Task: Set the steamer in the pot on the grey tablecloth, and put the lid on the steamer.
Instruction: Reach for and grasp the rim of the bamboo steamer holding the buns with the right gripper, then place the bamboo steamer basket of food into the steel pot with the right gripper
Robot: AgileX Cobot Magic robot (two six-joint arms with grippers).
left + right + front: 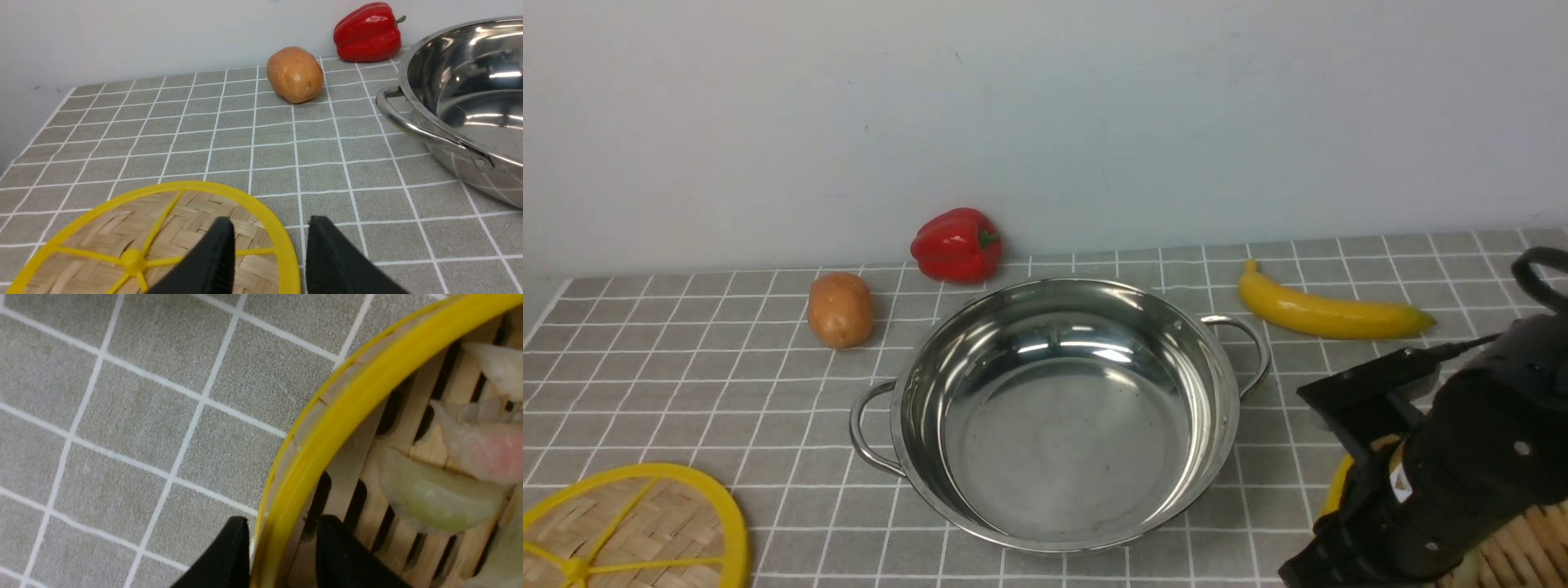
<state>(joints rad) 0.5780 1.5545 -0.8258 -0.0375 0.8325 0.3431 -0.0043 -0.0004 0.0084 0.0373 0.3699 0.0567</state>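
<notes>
Grey tablecloth bears one each: pot, steamer, lid, pepper, potato, banana.

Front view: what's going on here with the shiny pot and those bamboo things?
The robot's right gripper straddles the yellow rim of the steamer, one finger inside, one outside. It is not gripping yet. The steamer is to the right of the empty pot, not in it. The left gripper hovers part open short of the lid, not holding it.
</notes>
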